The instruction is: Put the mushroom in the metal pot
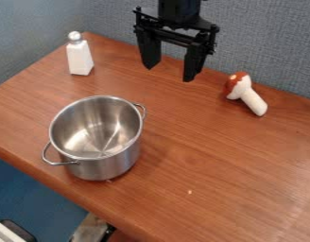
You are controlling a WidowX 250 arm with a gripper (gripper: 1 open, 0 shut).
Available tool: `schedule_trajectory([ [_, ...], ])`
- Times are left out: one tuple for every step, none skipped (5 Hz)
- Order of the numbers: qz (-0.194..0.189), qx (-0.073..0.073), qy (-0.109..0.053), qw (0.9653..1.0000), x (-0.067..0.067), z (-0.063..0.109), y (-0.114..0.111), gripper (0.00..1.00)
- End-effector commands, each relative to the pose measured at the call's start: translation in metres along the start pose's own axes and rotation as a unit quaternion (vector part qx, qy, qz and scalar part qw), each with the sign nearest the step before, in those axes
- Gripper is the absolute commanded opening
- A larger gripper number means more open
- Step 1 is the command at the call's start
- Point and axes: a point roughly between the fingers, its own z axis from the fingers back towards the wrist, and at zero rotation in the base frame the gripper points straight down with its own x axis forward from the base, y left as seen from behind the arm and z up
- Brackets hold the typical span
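Observation:
The mushroom [246,93] lies on its side on the wooden table [208,151] at the right, red-brown cap toward the back, cream stem toward the front. The metal pot [97,138] stands shiny and empty near the table's front left, with small loop handles at its rim. My gripper [170,64] hangs above the table's far middle, pointing down, its black fingers spread apart with nothing between them. It is to the left of the mushroom and behind the pot, touching neither.
A white bottle [78,54] with a cap stands at the table's back left. A blue-grey wall runs behind the table. The table's front edge drops off just below the pot.

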Motion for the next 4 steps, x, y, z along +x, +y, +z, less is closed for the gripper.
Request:
schedule_trajectory([
  [-0.005, -0.001, 0.018, 0.9998, 0.014, -0.004, -0.023, 1.00],
  [0.025, 0.007, -0.005, 0.9996, 0.033, -0.021, -0.036, 1.00],
  [0.049, 0.010, -0.003, 0.9987, 0.056, -0.039, -0.055, 1.00],
  [0.059, 0.017, 0.001, 0.9981, 0.084, -0.059, -0.074, 1.00],
])
